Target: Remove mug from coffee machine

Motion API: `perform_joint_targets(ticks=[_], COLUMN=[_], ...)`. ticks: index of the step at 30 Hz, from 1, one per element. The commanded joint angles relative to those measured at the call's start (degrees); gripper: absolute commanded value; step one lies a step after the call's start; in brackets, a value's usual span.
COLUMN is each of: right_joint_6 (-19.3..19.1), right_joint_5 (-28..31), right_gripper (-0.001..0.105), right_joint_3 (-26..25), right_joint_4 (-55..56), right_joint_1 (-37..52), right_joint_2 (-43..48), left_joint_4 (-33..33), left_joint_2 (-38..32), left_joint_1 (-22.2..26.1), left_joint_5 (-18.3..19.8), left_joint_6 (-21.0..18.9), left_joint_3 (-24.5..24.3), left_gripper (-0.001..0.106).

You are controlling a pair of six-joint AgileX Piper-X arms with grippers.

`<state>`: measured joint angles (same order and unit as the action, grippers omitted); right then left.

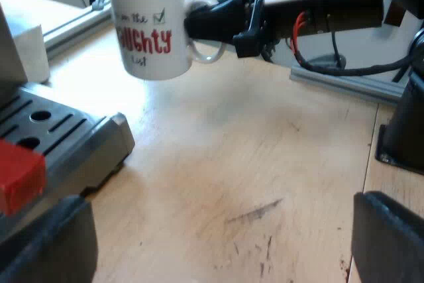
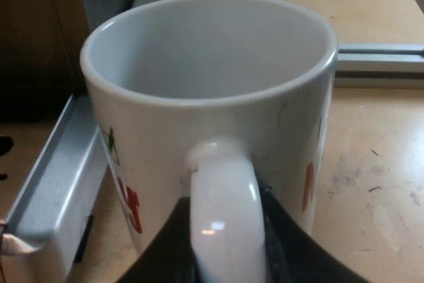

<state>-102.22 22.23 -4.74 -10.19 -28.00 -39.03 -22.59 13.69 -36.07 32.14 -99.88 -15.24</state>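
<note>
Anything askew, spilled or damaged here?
Nothing stands out. The right gripper holds the mug by its handle, about upright, in the air beyond the machine's drip tray. No liquid shows inside it or on the table, which bears only dark scuffs.

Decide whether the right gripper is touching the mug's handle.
Touching: the right wrist view shows the right gripper clamping both sides of the mug's handle.
</note>
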Motion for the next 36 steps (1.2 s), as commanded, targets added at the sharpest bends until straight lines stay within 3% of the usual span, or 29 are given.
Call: perform_joint_targets(ticks=[1, 6, 13, 22, 28, 32, 36], right_joint_6=[-2.83, -6.42, -9.03, -9.20, -9.45, -6.24, -5.58], right_joint_5=[-3.74, -5.97, -7.66, -7.36, -6.19, -6.58, -6.58], right_gripper=[0.000, 0.000, 0.000, 0.000, 0.000, 0.000, 0.000], right_joint_3=[0.58, 2.94, 3.57, 3.57, 3.47, 3.35, 3.27], right_joint_4=[-4.35, -10.85, -21.41, -39.02, -49.79, -56.59, -58.17], right_joint_1=[1.92, 3.28, 3.35, 3.35, 5.11, 6.51, 6.49], right_joint_2=[0.53, -1.43, -11.87, -28.93, -38.26, -44.97, -46.74], left_joint_4=[0.74, 1.11, 5.69, 16.56, 16.98, 16.98, 16.98], left_joint_2=[0.13, 0.13, 4.90, 14.69, 15.94, 15.94, 15.94], left_joint_1=[-0.26, -0.26, -0.26, -0.26, -0.26, -0.26, -0.26], left_joint_5=[-0.76, -4.02, -4.49, -5.17, -4.70, -4.53, -4.53], left_joint_6=[-0.08, -0.08, -0.08, -0.35, -0.50, -0.50, -0.50], left_joint_3=[-0.22, -0.22, 0.96, 0.95, 0.95, 0.95, 0.95], left_gripper=[0.080, 0.080, 0.080, 0.080, 0.080, 0.080, 0.080])
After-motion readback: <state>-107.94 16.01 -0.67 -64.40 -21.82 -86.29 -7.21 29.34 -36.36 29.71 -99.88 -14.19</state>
